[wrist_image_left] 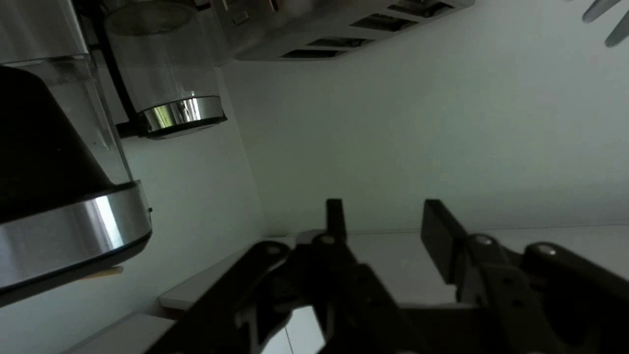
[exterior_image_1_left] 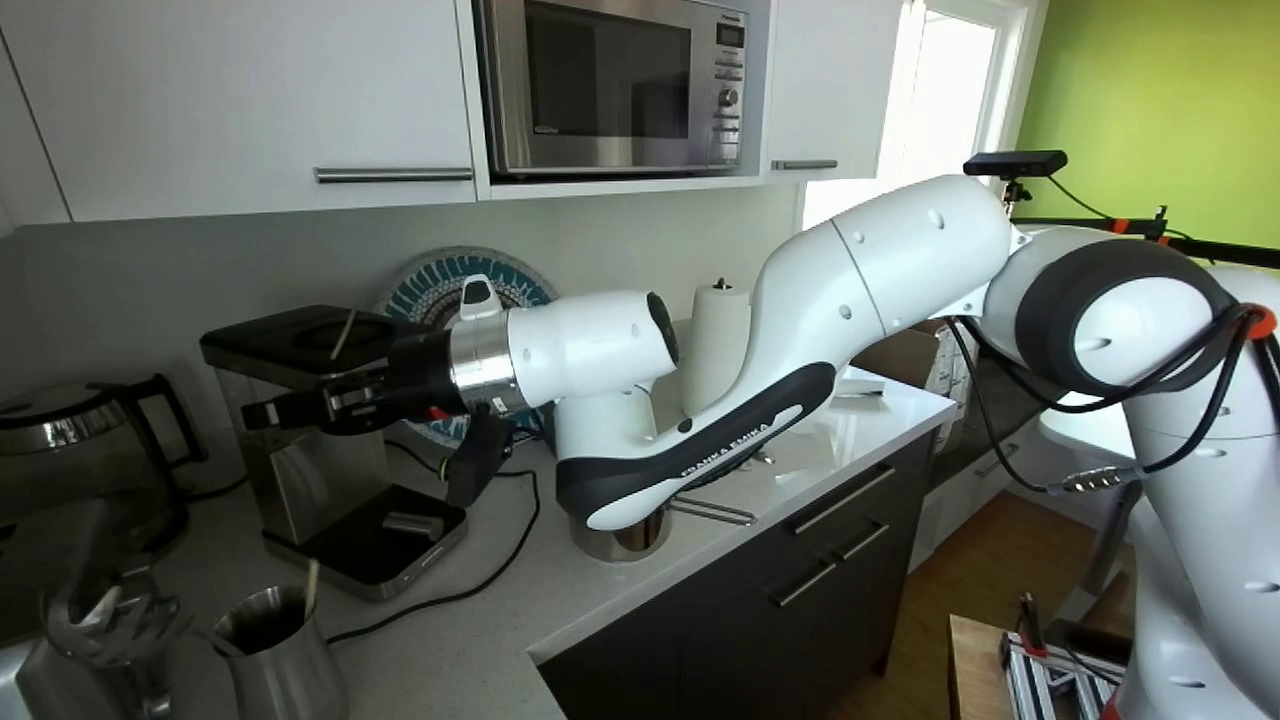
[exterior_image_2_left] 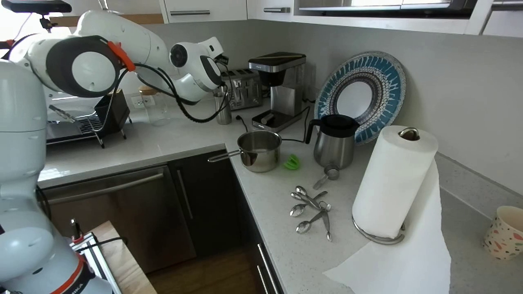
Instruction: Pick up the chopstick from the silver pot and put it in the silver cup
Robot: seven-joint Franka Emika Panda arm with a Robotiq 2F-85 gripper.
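A pale tan chopstick (exterior_image_1_left: 343, 335) lies on top of the coffee machine in both exterior views (exterior_image_2_left: 282, 57). A tan stick end also shows under the machine's rim in the wrist view (wrist_image_left: 102, 273). Another pale stick (exterior_image_1_left: 311, 588) stands out of the silver cup (exterior_image_1_left: 292, 665), which also shows by the toaster (exterior_image_2_left: 223, 112). The silver pot (exterior_image_2_left: 261, 159) stands on the counter; my arm partly covers it in an exterior view (exterior_image_1_left: 622, 545). No stick shows in it. My gripper (wrist_image_left: 383, 221) is open with nothing between its fingers, held at the coffee machine's upper part (exterior_image_1_left: 280, 408).
The coffee machine (exterior_image_2_left: 284, 98) stands between the toaster (exterior_image_2_left: 245, 87) and a black-lidded steel kettle (exterior_image_2_left: 335, 143). A glass kettle (exterior_image_1_left: 80, 460) is beyond the gripper. Several metal spoons (exterior_image_2_left: 312, 208) and a paper roll (exterior_image_2_left: 392, 183) are on the counter. Cabinets hang above.
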